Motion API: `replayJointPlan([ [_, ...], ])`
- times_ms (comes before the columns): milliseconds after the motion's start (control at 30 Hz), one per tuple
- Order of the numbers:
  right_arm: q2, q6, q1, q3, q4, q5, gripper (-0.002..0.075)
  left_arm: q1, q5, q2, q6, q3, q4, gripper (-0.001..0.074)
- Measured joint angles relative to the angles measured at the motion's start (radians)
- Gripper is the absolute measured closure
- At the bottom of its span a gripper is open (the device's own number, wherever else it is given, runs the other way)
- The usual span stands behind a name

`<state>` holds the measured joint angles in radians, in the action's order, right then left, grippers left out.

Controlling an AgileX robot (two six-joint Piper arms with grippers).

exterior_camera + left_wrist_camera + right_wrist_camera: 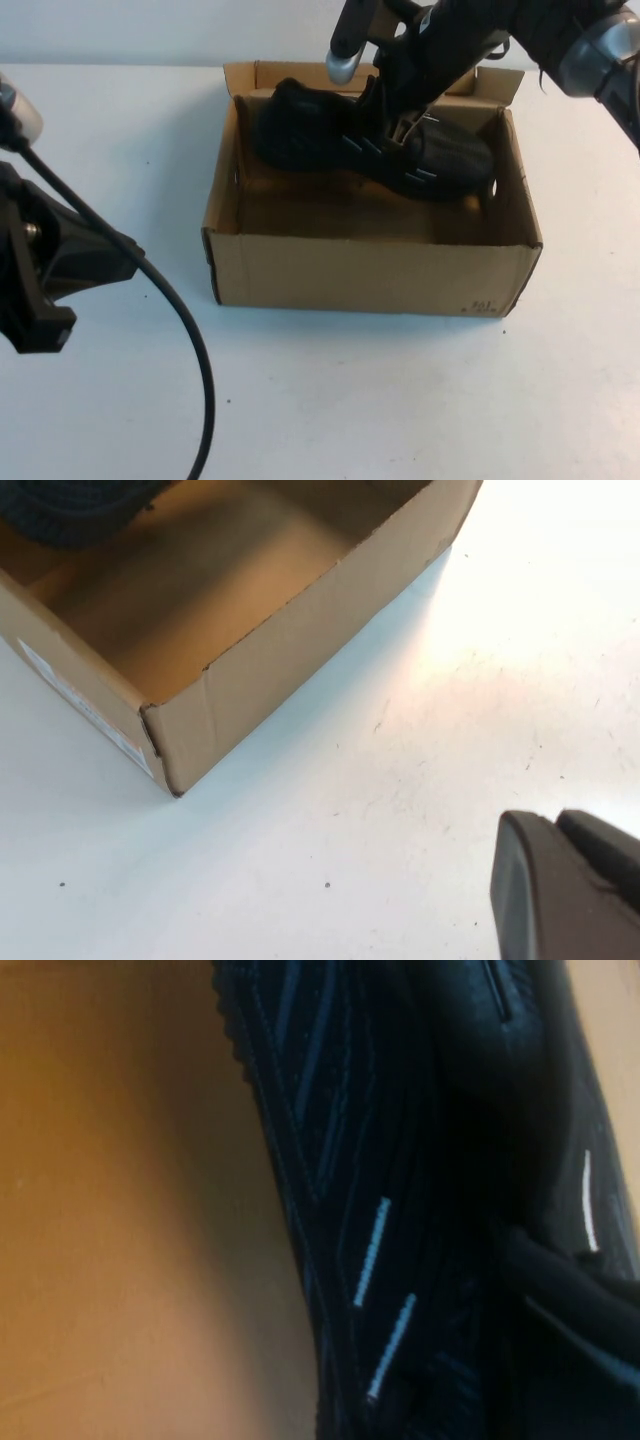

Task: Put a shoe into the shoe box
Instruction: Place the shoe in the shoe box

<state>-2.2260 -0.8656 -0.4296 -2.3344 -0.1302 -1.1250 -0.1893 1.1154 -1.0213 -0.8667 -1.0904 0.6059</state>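
Note:
The black mesh shoe (320, 130) with silver side dashes is inside the brown cardboard shoe box (370, 270), along its far side, heel end raised to the left. My right gripper (405, 125) reaches down from the upper right and is shut on the shoe at its lace area. In the right wrist view the shoe's side (400, 1160) fills the picture beside the box's inner cardboard (110, 1210). My left gripper (128, 252) hovers over the table left of the box, shut and holding nothing (560, 880). The left wrist view shows a box corner (290, 650) and a bit of the shoe (70, 505).
The box's far flap stands upright behind the shoe. A black cable (190, 340) loops from the left arm across the white table (400, 400) in front of the box.

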Motion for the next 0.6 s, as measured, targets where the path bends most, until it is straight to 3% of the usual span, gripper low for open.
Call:
replayJointPlan([
  [600, -0.080, -0.031, 0.000, -0.002, -0.027, 0.013, 0.0689, 0.000, 0.000, 0.000, 0.000, 0.000, 0.000, 0.0736],
])
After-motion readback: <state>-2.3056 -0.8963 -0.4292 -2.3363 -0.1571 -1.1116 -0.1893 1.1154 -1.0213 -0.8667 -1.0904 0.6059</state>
